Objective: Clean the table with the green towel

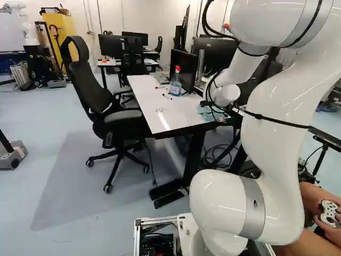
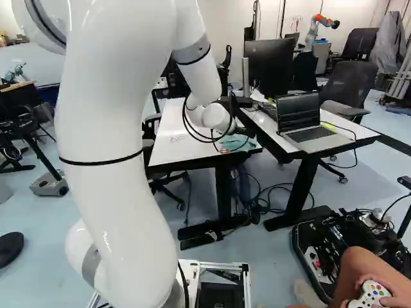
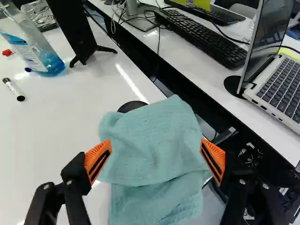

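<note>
In the right base view my gripper (image 2: pixel 243 131) shows as a small dark part beyond the white wrist, low over the table's near corner. Its fingers stand wide apart in the wrist view, where the gripper (image 3: pixel 156 149) has the green towel (image 3: pixel 152 140) between and ahead of its orange pads, not pinched. The towel lies loosely folded over the corner of the white table (image 3: pixel 51 126), by a round black disc. In the left base view the towel (image 1: pixel 206 111) is partly hidden by the wrist. Dark scribbles (image 1: pixel 160 109) mark the tabletop.
A blue spray bottle (image 1: pixel 175 82), a marker (image 3: pixel 14 89) and a black monitor (image 1: pixel 183 69) stand or lie on the table. Across a narrow gap, a second desk bears a keyboard (image 3: pixel 201 37) and a laptop (image 2: pixel 302 122). An office chair (image 1: pixel 114 114) stands beside the table.
</note>
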